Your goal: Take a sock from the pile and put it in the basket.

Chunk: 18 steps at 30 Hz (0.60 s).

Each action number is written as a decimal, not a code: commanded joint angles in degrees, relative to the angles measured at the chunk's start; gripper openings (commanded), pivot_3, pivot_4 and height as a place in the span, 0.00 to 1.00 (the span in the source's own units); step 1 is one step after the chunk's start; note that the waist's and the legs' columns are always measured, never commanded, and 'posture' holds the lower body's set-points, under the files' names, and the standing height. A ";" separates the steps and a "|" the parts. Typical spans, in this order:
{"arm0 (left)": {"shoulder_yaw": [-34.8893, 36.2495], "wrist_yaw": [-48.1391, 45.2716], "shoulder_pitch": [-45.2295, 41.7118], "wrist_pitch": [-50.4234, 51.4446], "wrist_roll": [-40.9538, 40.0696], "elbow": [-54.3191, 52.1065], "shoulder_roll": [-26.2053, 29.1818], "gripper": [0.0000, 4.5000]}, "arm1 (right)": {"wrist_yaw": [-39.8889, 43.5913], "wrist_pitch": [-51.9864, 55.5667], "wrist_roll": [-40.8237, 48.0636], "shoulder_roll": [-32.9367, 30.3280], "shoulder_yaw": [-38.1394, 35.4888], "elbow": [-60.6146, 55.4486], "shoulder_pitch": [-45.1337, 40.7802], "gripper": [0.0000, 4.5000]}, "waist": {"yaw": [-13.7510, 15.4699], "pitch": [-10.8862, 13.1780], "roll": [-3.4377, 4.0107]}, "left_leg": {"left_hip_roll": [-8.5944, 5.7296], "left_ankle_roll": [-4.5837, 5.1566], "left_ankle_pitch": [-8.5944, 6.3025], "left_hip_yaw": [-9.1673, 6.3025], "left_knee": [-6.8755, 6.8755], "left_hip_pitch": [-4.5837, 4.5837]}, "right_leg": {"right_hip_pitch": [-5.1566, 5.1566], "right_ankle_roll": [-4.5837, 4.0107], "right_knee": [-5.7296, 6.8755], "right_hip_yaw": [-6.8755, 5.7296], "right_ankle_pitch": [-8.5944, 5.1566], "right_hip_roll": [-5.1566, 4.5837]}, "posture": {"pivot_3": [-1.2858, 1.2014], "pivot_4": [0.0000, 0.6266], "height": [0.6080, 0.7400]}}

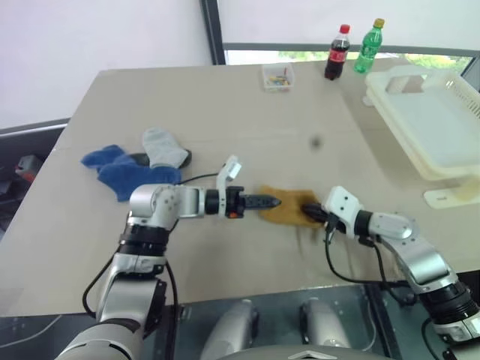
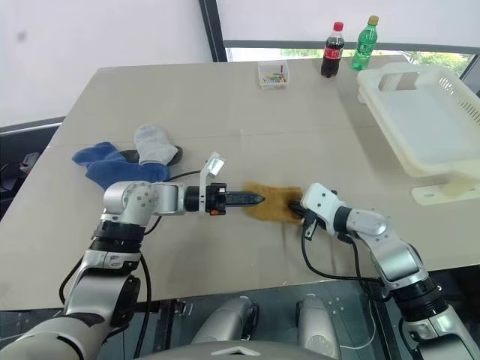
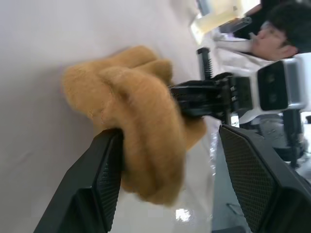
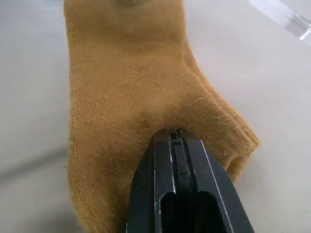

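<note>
Centrally on the tabletop, the right tool pinches a mustard-yellow sock; the left tool, fingers spread, straddles its other end.

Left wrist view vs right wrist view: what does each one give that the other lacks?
Left wrist: the left pincer open, one finger against the bunched mustard sock, and a person behind. Right wrist: the sock's knit laid out flat, running away from the camera. Both: the right pincer shut on the sock's edge, on the table.
</note>
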 commanded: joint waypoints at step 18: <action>-9.57 -14.43 -10.96 -4.54 2.68 15.13 -11.44 0.72 | -0.78 3.23 0.90 -0.72 -3.83 -6.41 2.50 0.00 | -0.09 0.02 -0.02 | -0.02 0.00 0.00 0.01 -0.01 -0.05 | -0.04 0.00 -0.02 0.01 0.00 0.00 | 0.52 0.24 1.00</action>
